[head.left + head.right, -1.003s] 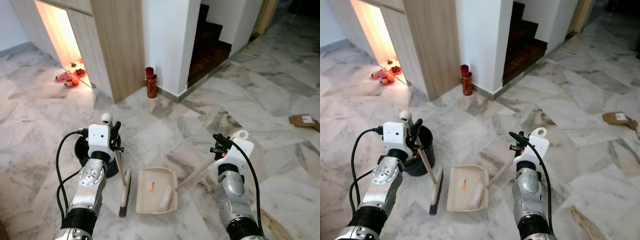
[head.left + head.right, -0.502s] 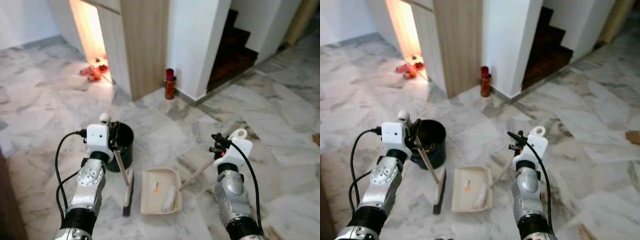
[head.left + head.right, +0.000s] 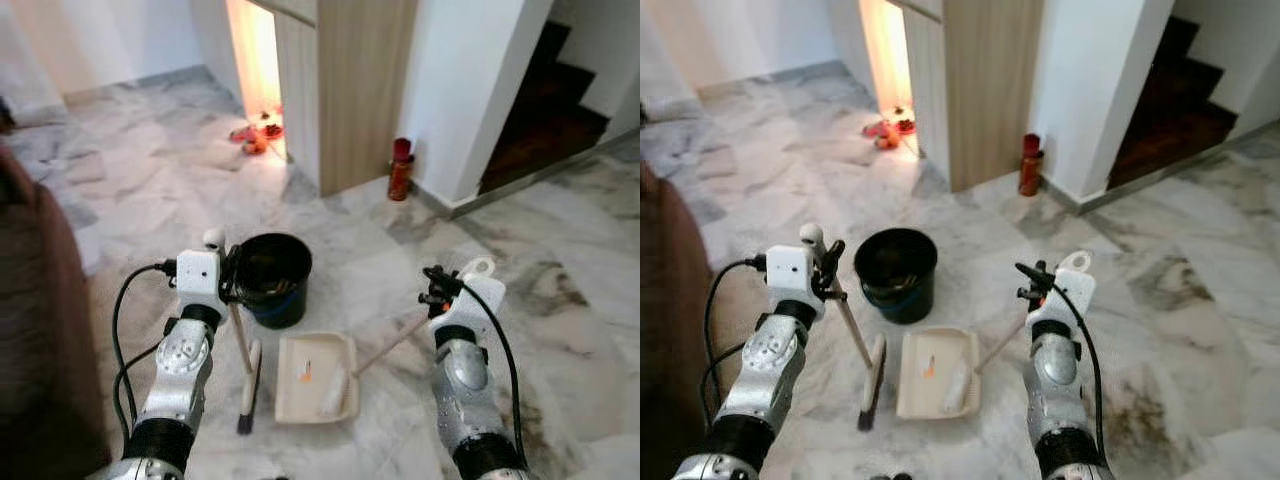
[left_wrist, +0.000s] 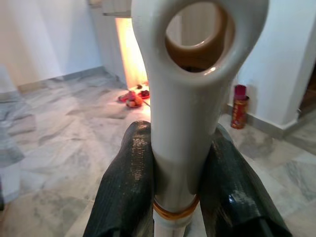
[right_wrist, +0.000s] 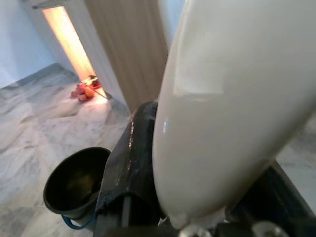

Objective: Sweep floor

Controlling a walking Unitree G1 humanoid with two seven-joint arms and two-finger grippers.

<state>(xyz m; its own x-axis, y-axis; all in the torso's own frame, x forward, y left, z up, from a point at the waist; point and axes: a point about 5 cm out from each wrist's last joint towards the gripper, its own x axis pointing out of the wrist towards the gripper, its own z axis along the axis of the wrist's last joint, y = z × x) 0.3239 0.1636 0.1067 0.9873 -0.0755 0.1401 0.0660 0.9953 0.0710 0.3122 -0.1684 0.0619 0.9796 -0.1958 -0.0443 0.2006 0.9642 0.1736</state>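
My left gripper (image 3: 232, 285) is shut on the cream handle (image 4: 190, 98) of a broom, whose dark bristle head (image 3: 247, 395) rests on the marble floor. Its black fingers (image 4: 128, 182) clamp the handle on both sides. My right gripper (image 3: 437, 291) is shut on the long handle (image 5: 232, 108) of a cream dustpan (image 3: 315, 348), which lies flat on the floor between my arms. In the pan lies a small orange scrap (image 3: 306, 372). A black bucket (image 3: 272, 275) stands just beyond the pan and the broom.
A red can (image 3: 401, 170) stands at the foot of a white wall. A wooden panel (image 3: 360, 90) borders a lit niche holding red items (image 3: 258, 130). Dark stairs (image 3: 545, 110) rise at the right. A brown piece of furniture (image 3: 40, 330) bulks close on my left.
The whole picture has slid to the right, so the camera has turned left. The bucket and the brown furniture have come into fuller view. Both grippers keep their holds.
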